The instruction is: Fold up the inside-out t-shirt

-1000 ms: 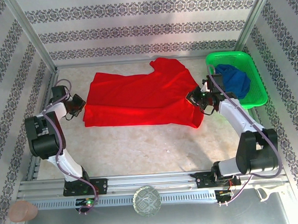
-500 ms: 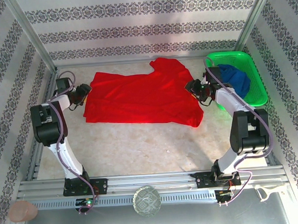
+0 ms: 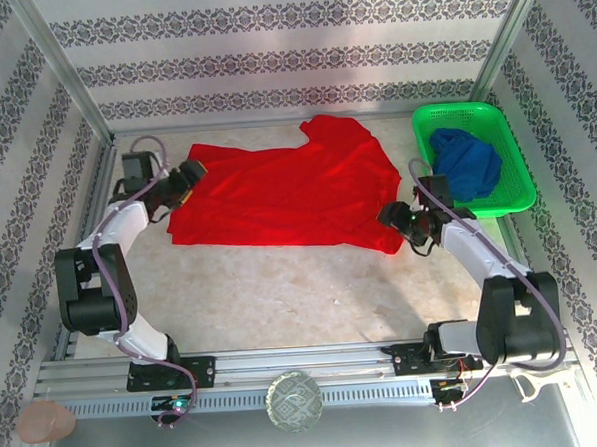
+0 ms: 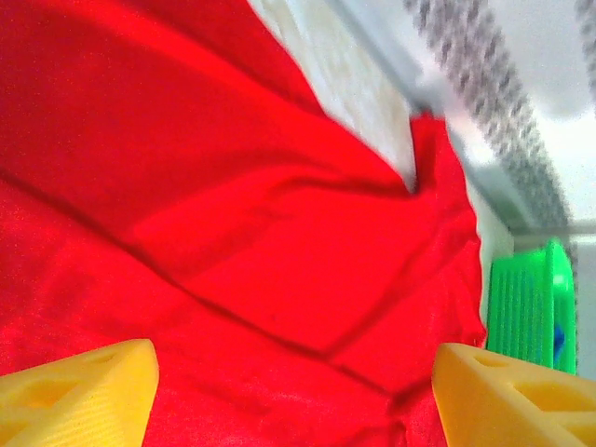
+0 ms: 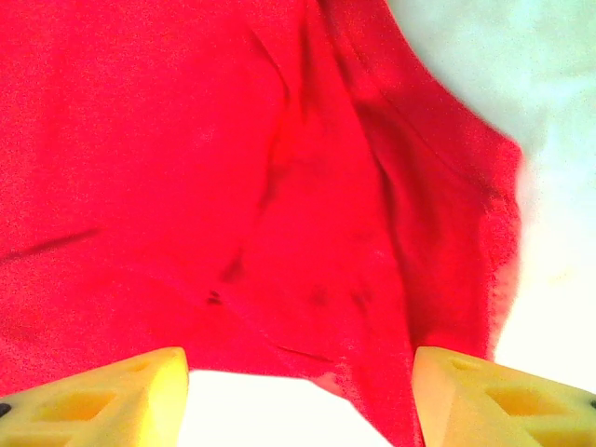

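Observation:
The inside-out t-shirt [image 3: 287, 194] is bright red and lies spread flat across the back half of the table, one sleeve pointing toward the back wall. My left gripper [image 3: 191, 176] is at its left edge; in the left wrist view the left gripper [image 4: 293, 400] stands open over creased red cloth [image 4: 233, 186], nothing pinched between the yellow fingers [image 4: 79, 391]. My right gripper [image 3: 390, 217] is at the shirt's near right corner. Its wrist view shows the right gripper [image 5: 298, 396] open, with the shirt's hem [image 5: 307, 279] and bare table between the fingers [image 5: 503, 396].
A green basket [image 3: 517, 187] holding a dark blue garment [image 3: 465, 160] stands at the back right, close to my right arm; the basket [image 4: 526, 307] also shows in the left wrist view. Patterned walls close in three sides. Bare table lies in front of the shirt.
Both grippers went from shut to open and let go of the shirt. The left gripper moved back and to the right over the shirt's left edge; the right gripper swung back, then nearer.

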You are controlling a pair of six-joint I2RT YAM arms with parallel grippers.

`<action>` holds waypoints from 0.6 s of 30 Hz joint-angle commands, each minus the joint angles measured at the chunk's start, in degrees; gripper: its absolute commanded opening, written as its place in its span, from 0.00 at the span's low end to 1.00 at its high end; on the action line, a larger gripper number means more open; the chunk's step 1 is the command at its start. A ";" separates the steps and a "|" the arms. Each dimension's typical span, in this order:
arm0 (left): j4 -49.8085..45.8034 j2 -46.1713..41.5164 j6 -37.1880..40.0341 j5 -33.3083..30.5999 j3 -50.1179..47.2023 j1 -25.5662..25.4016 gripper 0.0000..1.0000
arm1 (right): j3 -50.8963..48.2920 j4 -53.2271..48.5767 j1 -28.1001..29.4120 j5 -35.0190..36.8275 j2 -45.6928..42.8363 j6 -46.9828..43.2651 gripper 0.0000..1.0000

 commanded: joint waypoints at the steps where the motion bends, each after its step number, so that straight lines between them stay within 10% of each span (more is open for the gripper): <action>1: 1.83 4.31 -1.58 0.96 -3.43 -1.14 0.77 | -0.37 0.88 1.53 1.33 2.96 -2.09 0.63; 7: 3.53 8.25 -0.99 -1.22 -5.09 -1.87 0.77 | -0.36 2.44 2.68 1.74 8.38 -2.39 0.54; 13: 2.94 10.35 -0.66 -6.90 -7.39 -1.26 0.77 | -2.23 1.55 1.29 1.19 8.58 -0.75 0.00; 18: -1.88 7.62 -0.44 -12.47 -11.27 0.14 0.77 | -5.89 -1.75 -0.51 2.09 1.91 0.55 0.00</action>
